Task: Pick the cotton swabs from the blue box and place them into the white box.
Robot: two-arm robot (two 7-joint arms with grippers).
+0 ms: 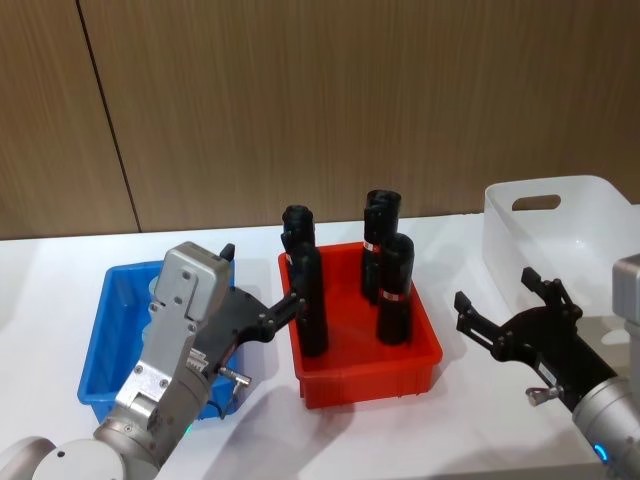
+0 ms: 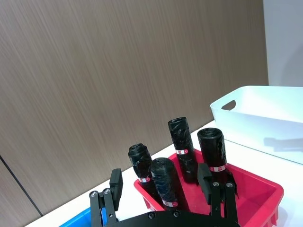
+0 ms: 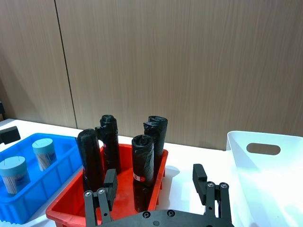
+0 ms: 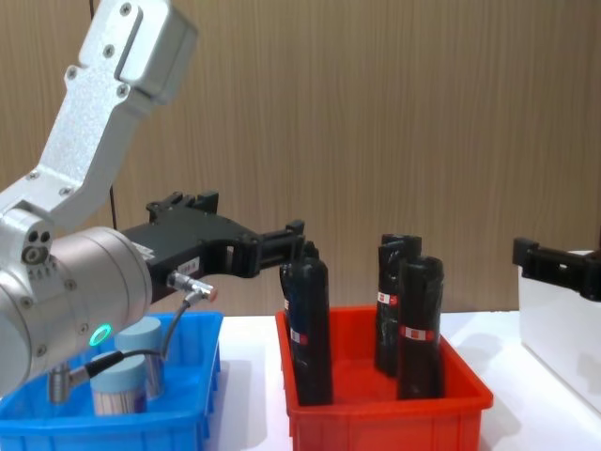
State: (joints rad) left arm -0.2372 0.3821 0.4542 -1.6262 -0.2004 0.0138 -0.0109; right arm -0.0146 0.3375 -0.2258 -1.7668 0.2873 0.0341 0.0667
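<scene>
cotton swabs goal: white box, far right on the counter.
blue box: far left, both cotton swabs upright inside.
left tool: released, raised over blue box's right side; best to tilt down, straddle one jar's sides, lift straight.
right tool: released, hovering beside white box.

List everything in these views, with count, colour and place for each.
cotton swabs: two, clear jars with grey-blue lids, in the blue box
blue box: one, blue, table's left
red bin: one, red, centre
black cylinders: four, black with red-white labels, upright in the red bin
white box: one, white, right rear
table: one, white
wall: brown wood, behind
left gripper: black, open, raised by the blue box's right side
right gripper: black, open, between red bin and white box
</scene>
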